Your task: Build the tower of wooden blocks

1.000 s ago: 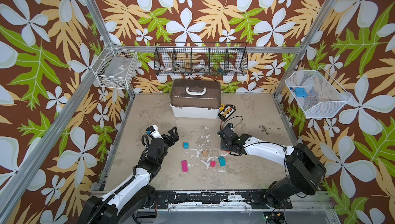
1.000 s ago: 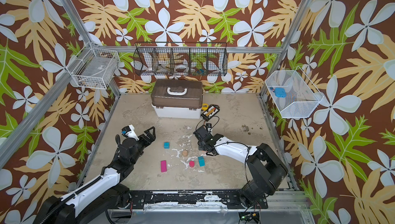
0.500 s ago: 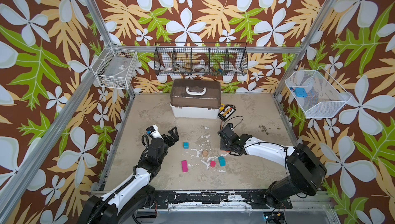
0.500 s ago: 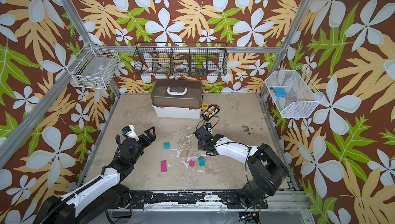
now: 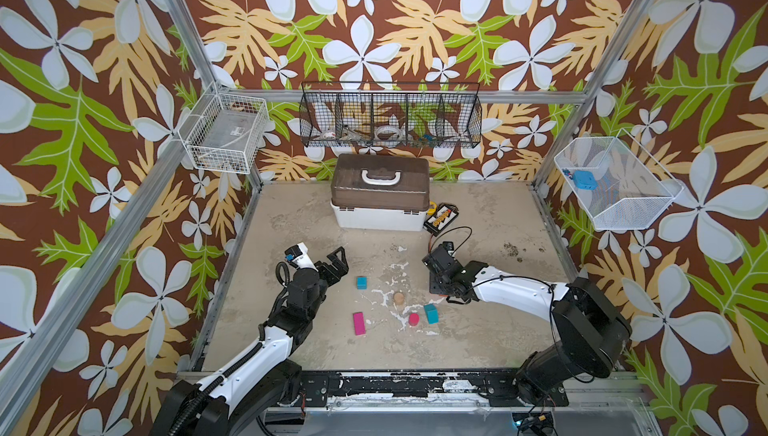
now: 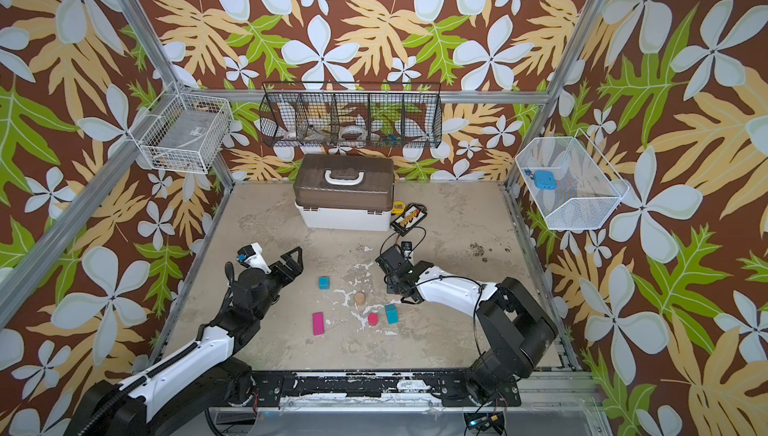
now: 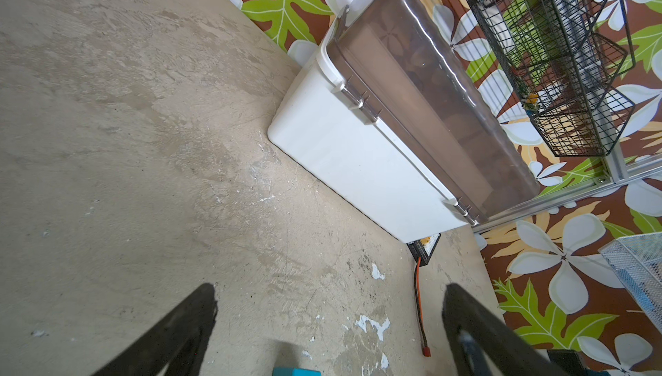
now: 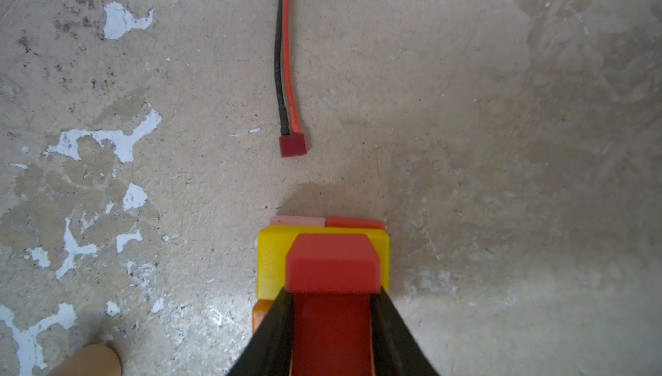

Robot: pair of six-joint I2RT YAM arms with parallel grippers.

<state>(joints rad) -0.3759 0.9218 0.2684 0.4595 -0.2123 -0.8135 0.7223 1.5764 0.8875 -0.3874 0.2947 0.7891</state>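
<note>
Floral wallpaper walls in a worn beige surface (image 5: 490, 330), with a white box (image 5: 380, 215) at the far side. Right of centre, the tower (image 8: 268, 277) is only a low stack, and in both top views the right arm hides it. The right wrist view shows a pink block (image 8: 297, 220) and a red-orange block (image 8: 354, 222) side by side at the bottom. A yellow block (image 8: 272, 248) lies across them, and an orange block (image 8: 258, 315) peeks out at its near edge. The right gripper (image 8: 331, 290) is clamped on a red block (image 8: 333, 263) directly over the yellow one. Whether the red block already rests there or hangs just above, I cannot tell. A wire plug (image 8: 292, 145) lies on the surface just beyond the stack. The left gripper (image 5: 341, 264) waits left of centre with its jaws wide apart and empty, and a teal cube (image 5: 361, 282) sits just to its right. A tan cylinder (image 5: 399, 297), a magenta bar (image 5: 359, 323), a red cylinder (image 5: 413, 319) and a teal block (image 5: 431, 313) lie loose nearer the front. The step in hand looks like seating the red block as the next layer. Next, it probably needs to settle flat and centred, and the jaws should then part gently and lift straight up so nothing below shifts.
</note>
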